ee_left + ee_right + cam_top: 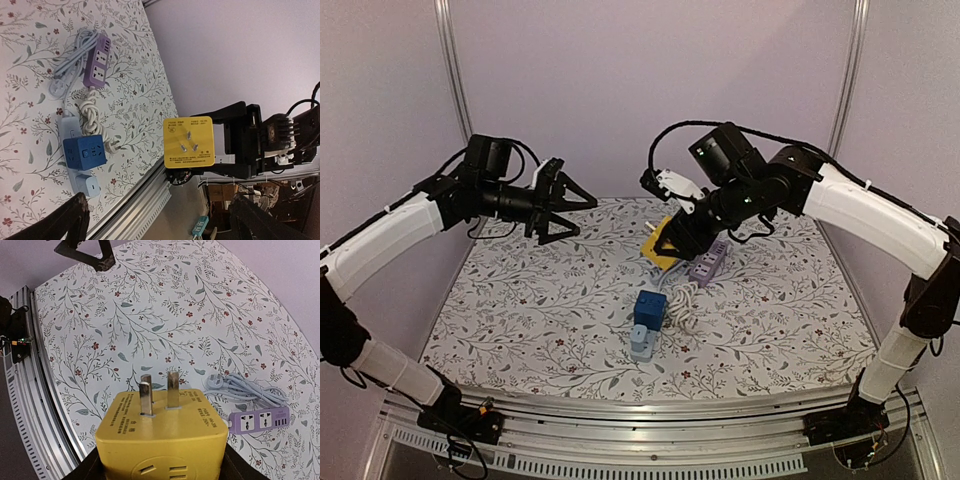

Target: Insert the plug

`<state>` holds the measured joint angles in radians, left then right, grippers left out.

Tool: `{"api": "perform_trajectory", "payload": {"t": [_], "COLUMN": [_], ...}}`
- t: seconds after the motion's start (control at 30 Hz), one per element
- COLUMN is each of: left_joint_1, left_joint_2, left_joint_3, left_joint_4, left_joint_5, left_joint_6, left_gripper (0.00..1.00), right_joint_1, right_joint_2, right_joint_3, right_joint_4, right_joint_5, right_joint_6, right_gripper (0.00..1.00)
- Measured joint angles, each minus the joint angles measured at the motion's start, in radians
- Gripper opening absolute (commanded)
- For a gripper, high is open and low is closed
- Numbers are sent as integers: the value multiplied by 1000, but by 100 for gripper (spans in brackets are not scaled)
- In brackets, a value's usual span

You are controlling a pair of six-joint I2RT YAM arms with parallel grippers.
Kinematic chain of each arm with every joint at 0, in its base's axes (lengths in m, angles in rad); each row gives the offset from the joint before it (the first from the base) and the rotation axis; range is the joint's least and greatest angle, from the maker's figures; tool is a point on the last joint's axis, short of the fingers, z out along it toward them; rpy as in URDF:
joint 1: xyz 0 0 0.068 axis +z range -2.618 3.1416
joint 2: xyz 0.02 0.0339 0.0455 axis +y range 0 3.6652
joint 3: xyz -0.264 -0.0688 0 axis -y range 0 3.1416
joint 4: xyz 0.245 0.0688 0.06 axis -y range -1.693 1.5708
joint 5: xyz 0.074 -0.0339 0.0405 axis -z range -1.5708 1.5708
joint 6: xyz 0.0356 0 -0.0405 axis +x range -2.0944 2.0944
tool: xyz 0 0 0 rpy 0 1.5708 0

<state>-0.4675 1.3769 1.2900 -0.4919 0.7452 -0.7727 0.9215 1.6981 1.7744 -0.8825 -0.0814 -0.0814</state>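
Observation:
My right gripper (672,238) is shut on a yellow cube plug adapter (162,437) and holds it in the air above the back middle of the table, its three metal prongs facing out. The adapter also shows in the top view (660,246) and in the left wrist view (189,142). A purple power strip (708,263) with a coiled grey cord lies on the table just right of it, seen also in both wrist views (97,59) (259,420). My left gripper (565,203) is open and empty, raised at the back left.
A blue cube socket (649,309) sits on a pale blue power strip (642,345) in the middle of the floral tablecloth, with a braided white cord (682,300) beside it. The metal rail (650,410) runs along the table's near edge.

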Motion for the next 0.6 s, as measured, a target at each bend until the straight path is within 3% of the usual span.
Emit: {"api": "perform_trajectory", "payload": {"t": [0.37, 0.6], "left_joint_1": [-103, -148], "left_joint_2": [177, 211], "left_joint_3": [124, 154], "left_joint_4": [-15, -13], "left_joint_5": [106, 155], "left_joint_6": [-3, -6], "left_gripper": [96, 94], "right_joint_1": [71, 79], "right_joint_2": [48, 51], "right_joint_3": [102, 104], "right_joint_4": [-24, -40], "right_joint_5": [129, 158], "right_joint_6": [-60, -84], "right_gripper": [48, 48]}}
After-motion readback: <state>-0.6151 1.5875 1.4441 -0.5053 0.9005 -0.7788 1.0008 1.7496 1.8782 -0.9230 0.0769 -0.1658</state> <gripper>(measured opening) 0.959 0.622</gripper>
